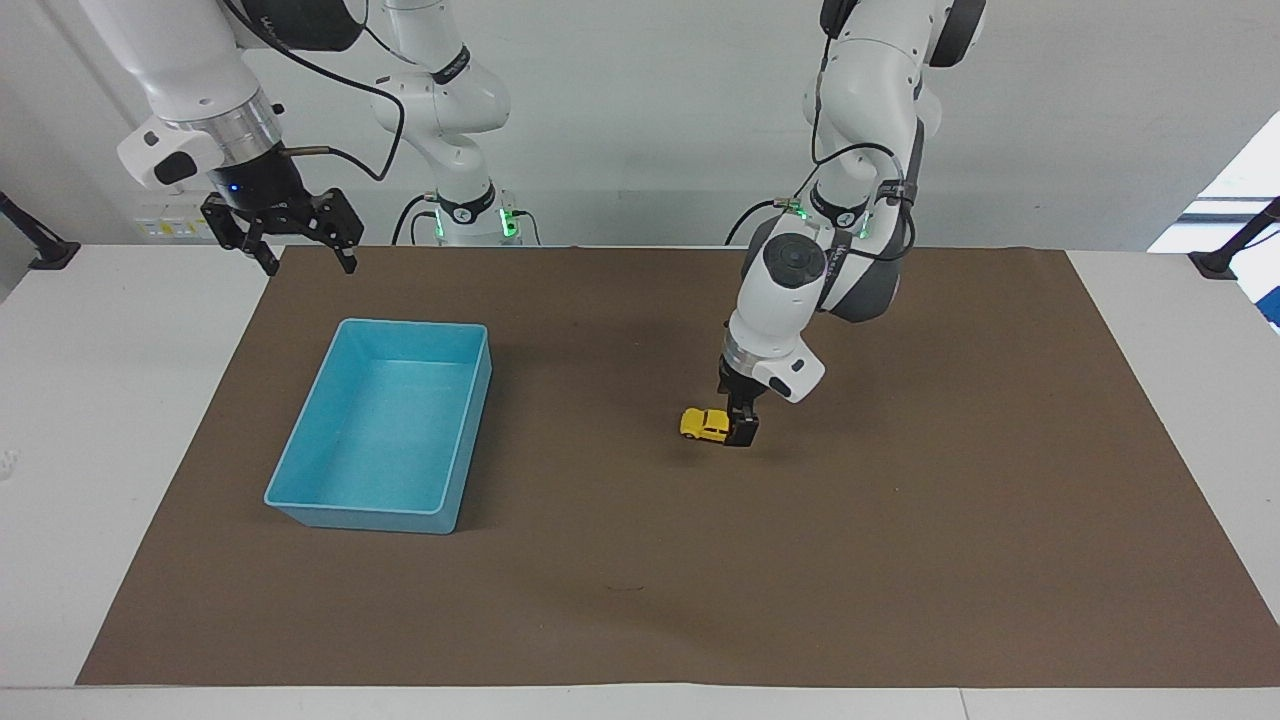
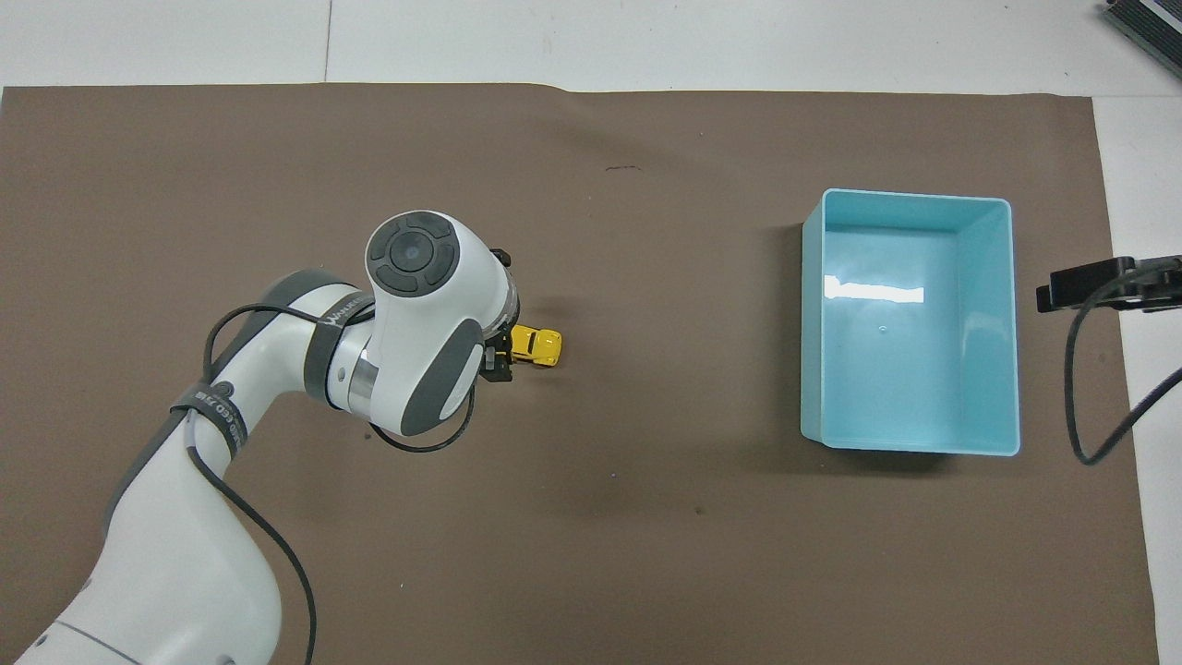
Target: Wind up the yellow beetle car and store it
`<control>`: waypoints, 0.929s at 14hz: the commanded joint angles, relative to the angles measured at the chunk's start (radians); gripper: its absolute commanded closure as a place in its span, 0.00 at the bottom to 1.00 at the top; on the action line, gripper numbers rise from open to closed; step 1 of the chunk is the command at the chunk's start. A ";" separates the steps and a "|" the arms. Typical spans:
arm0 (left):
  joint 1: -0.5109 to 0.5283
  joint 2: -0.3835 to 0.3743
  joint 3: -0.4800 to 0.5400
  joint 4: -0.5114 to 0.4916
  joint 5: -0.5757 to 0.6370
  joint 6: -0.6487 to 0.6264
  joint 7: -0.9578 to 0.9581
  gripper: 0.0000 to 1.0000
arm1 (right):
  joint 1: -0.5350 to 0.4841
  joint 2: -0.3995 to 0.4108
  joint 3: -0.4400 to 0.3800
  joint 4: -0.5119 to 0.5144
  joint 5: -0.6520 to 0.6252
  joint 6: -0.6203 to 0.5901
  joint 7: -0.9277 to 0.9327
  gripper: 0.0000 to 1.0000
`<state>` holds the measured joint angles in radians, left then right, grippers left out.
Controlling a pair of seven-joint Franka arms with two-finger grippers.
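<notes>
Overhead view: yellow beetle car (image 2: pixel 537 344) lies lengthwise along the table, left gripper (image 1: pixel 742 430) spread wide over one end

Left claw (image 1: pixel 741 430) lowered, jaws apart; right claw (image 1: pixel 300 245) raised, spread.

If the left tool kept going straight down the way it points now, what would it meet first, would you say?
Most likely the small yellow beetle-shaped toy car: the left tool hangs open, pointing down over the car's end toward the left arm. Contact cannot be told.
</notes>
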<state>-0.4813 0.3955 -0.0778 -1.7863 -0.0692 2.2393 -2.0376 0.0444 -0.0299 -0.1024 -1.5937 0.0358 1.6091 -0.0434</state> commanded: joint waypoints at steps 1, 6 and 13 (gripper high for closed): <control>-0.039 0.020 0.018 -0.008 0.003 0.025 -0.032 0.00 | -0.009 -0.025 0.001 -0.026 -0.001 -0.006 -0.021 0.00; -0.045 0.019 0.018 -0.039 0.003 0.031 -0.033 0.00 | -0.009 -0.025 0.001 -0.026 -0.001 -0.005 -0.023 0.00; -0.033 0.019 0.020 -0.038 0.003 0.020 -0.035 0.68 | -0.009 -0.025 0.001 -0.026 -0.001 -0.003 -0.023 0.00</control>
<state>-0.5065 0.4257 -0.0666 -1.8052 -0.0689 2.2493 -2.0591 0.0444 -0.0305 -0.1024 -1.5950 0.0358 1.6091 -0.0434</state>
